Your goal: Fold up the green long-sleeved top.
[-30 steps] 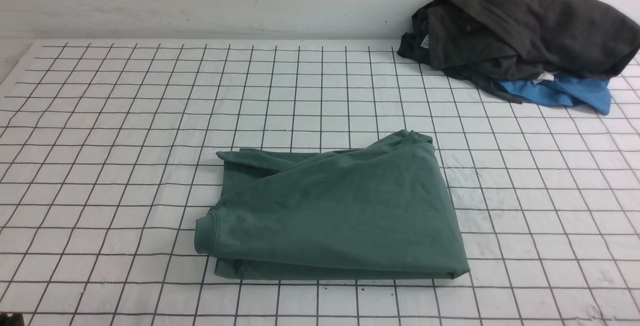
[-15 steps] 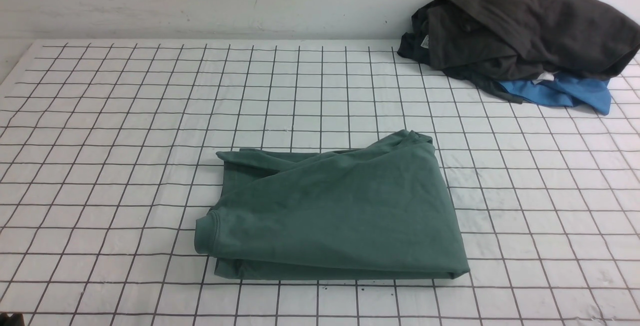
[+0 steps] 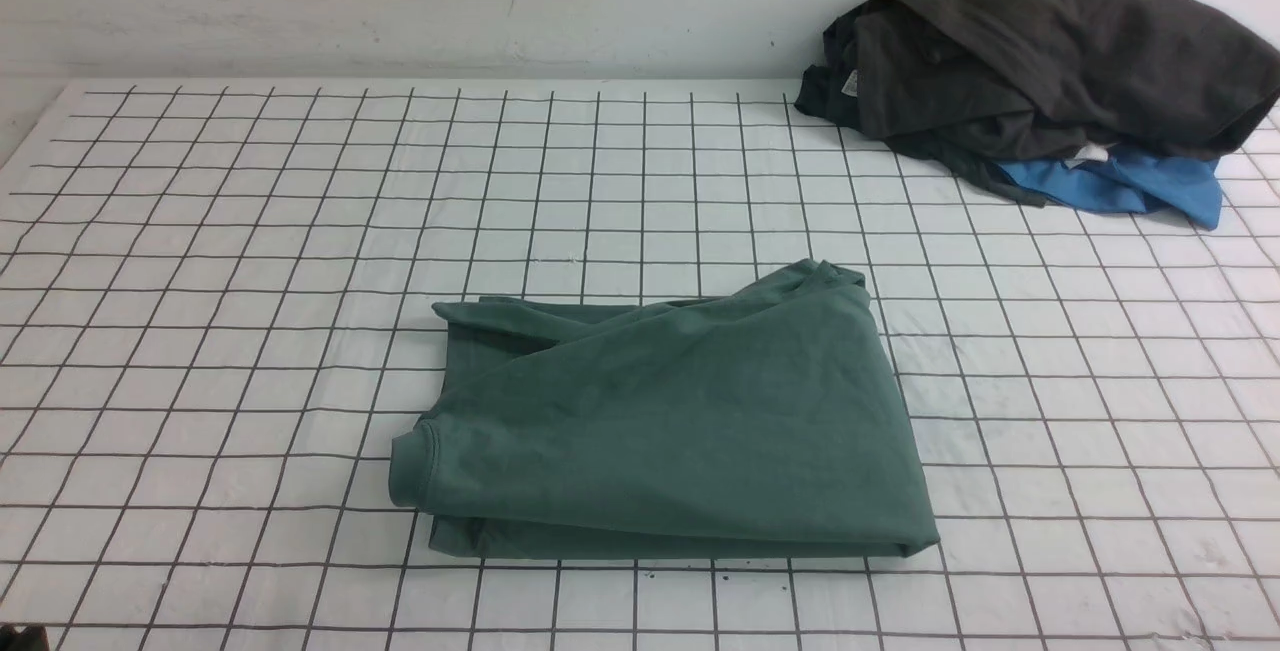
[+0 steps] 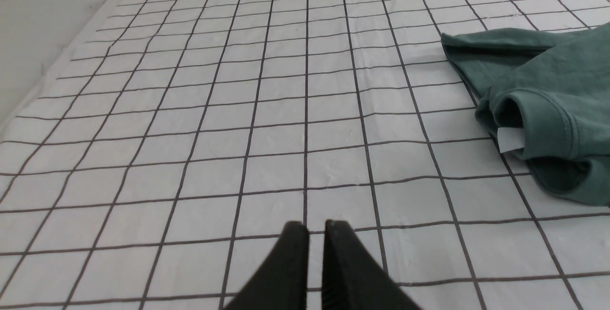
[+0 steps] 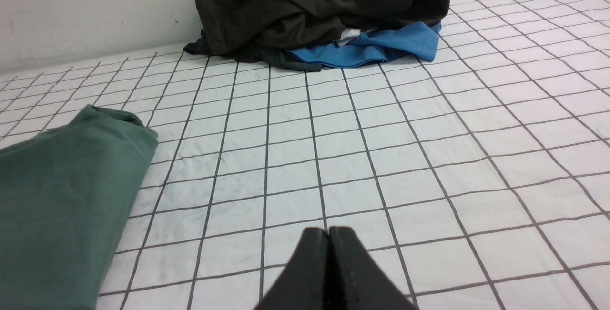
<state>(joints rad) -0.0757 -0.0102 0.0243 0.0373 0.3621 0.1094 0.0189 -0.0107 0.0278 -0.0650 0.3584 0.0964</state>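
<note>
Left gripper and right gripper closed, empty.

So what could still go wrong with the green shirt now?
The green long-sleeved top is folded, but loosely: its far corner bunches up, so it may slump open. A white tag pokes out by the collar. Both the left gripper and right gripper are shut and away from it.
</note>
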